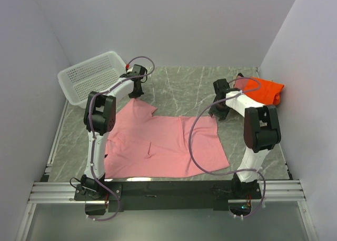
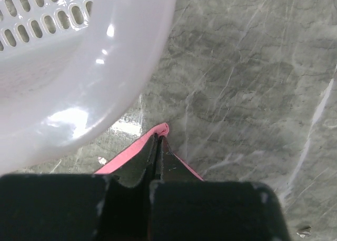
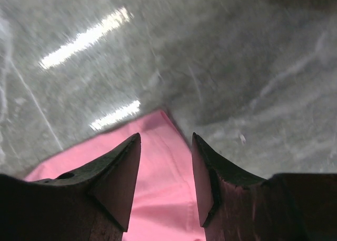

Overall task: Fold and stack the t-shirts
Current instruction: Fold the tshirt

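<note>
At the middle of the desk lies the pink t-shirt, spread flat; the orange t-shirt sits bunched at two o'clock. The left hand, at the pink shirt's eleven-o'clock corner just beside the white basket, is pressed together on only a thin lip of cloth. A pull could slip it free, or the arm could knock the basket. The right hand hovers spread over the two-o'clock corner, gripping nothing. A shallow close would miss the cloth and leave a lopsided fold.
</note>
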{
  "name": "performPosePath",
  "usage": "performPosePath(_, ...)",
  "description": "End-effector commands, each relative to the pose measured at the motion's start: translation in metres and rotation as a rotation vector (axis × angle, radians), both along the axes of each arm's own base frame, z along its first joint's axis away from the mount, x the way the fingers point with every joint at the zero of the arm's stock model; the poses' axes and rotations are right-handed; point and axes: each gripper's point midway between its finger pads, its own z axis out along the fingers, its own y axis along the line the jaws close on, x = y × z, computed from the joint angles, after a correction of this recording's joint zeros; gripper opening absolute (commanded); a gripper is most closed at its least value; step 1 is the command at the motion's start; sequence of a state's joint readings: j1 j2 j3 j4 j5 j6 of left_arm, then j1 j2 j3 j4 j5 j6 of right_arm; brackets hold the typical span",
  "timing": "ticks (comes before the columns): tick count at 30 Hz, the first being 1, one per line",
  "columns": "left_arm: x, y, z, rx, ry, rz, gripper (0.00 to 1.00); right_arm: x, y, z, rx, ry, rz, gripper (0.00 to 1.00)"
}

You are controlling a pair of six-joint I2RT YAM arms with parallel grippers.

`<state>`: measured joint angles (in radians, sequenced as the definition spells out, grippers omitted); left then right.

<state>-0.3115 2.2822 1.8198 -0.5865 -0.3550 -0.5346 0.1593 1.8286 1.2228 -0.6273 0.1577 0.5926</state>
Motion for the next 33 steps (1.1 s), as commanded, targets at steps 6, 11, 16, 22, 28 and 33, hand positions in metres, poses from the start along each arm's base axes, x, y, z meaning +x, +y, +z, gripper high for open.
performPosePath(6, -0.002, 0.006, 0.014, -0.013, -0.009, 0.0, 0.01, 0.025, -0.002, -0.002, -0.022, -0.038, 0.002, 0.5)
performPosePath(11, 0.002, 0.009, 0.02, -0.021, -0.019, 0.006, 0.01, 0.019, -0.005, -0.01, -0.035, -0.021, -0.006, 0.47)
performPosePath(16, 0.004, 0.013, 0.024, -0.028, -0.027, 0.013, 0.01, 0.019, -0.004, -0.017, -0.034, -0.001, -0.001, 0.4)
performPosePath(22, 0.009, 0.019, 0.04, -0.051, -0.063, 0.03, 0.0, 0.024, -0.004, -0.014, -0.035, -0.008, 0.003, 0.12)
performPosePath(28, 0.019, 0.028, 0.073, -0.083, -0.138, 0.061, 0.0, 0.03, -0.014, 0.003, -0.094, -0.03, -0.005, 0.0)
performPosePath(33, 0.019, 0.036, 0.084, -0.11, -0.157, 0.076, 0.0, 0.034, -0.023, 0.022, -0.143, -0.06, -0.015, 0.0)
